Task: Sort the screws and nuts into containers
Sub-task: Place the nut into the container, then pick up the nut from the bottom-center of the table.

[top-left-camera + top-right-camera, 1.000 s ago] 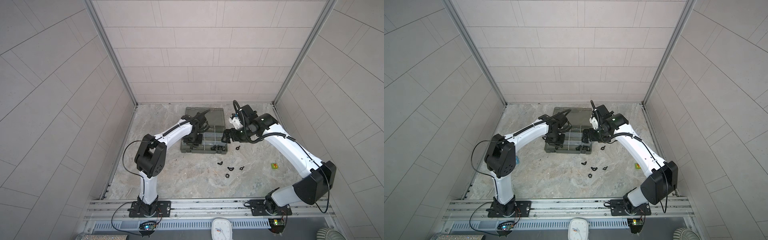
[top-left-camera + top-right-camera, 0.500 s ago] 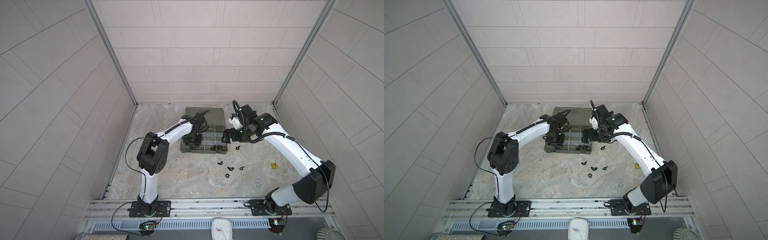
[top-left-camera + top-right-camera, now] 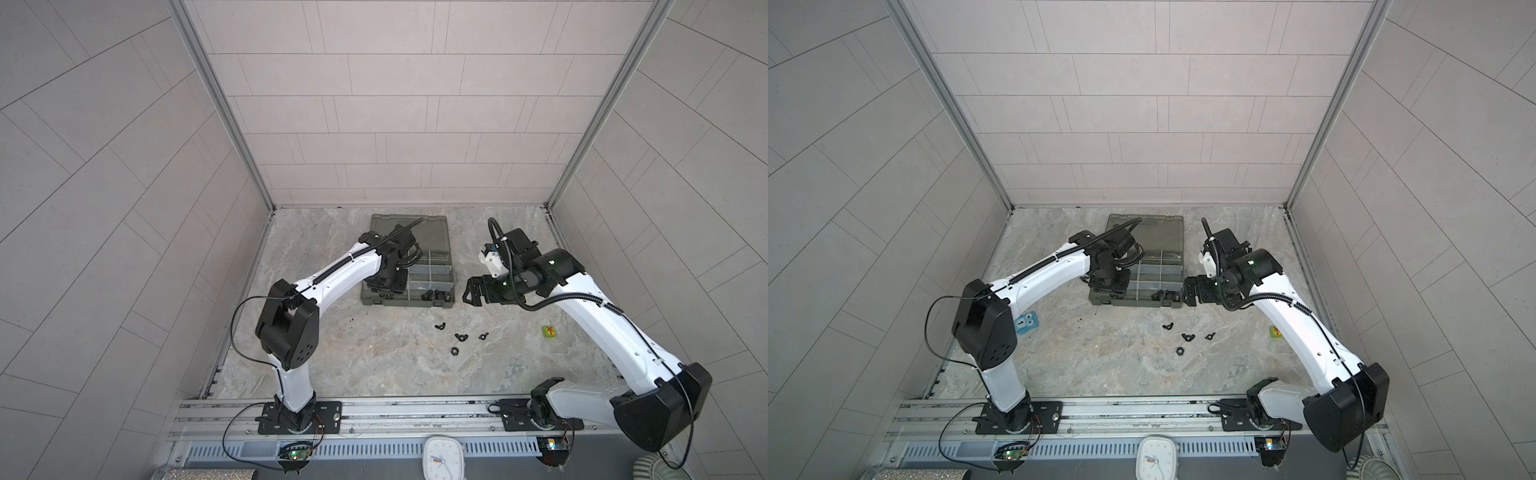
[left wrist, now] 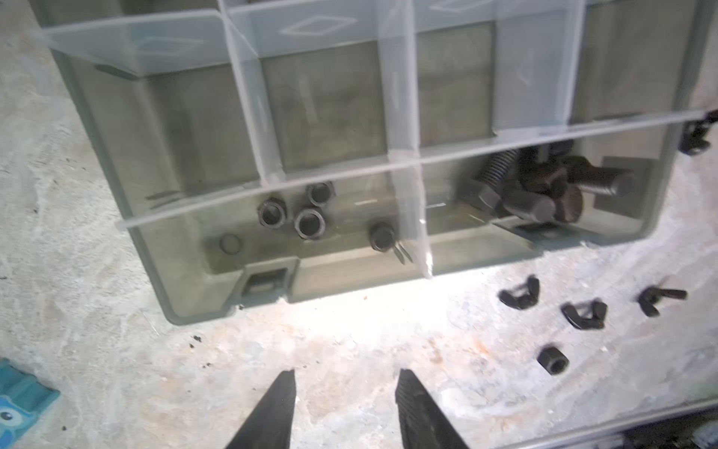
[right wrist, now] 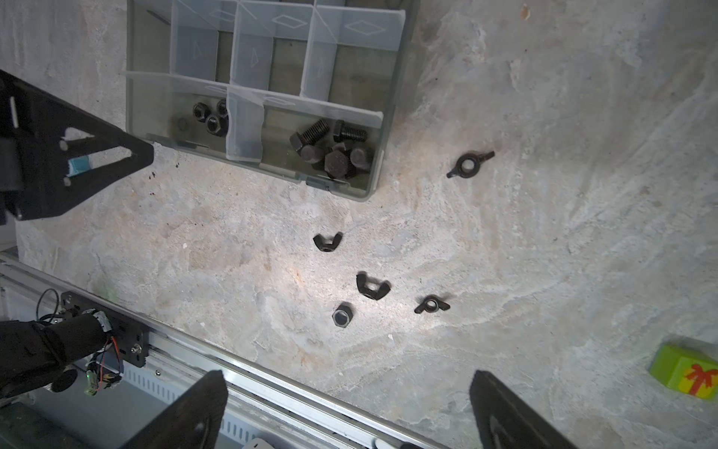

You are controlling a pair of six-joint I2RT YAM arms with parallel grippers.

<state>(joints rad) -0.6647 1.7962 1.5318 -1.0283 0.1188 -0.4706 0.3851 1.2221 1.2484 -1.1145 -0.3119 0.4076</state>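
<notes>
We see the screws (image 4: 544, 190) heaped in a front corner compartment of the organiser case (image 4: 349, 282), with four hex nuts (image 4: 309, 222) in the compartment beside it. Four wing nuts (image 5: 371, 285) and one loose hex nut (image 5: 342, 314) lie on the table (image 5: 544, 233) nearby. The left gripper (image 4: 345, 377) has its jaws parted and empty. The right gripper (image 5: 347, 375) is spread wide, holding nothing.

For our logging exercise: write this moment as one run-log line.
left gripper: open | right gripper: open | screws: in case | wing nuts, hex nut: on table
</notes>
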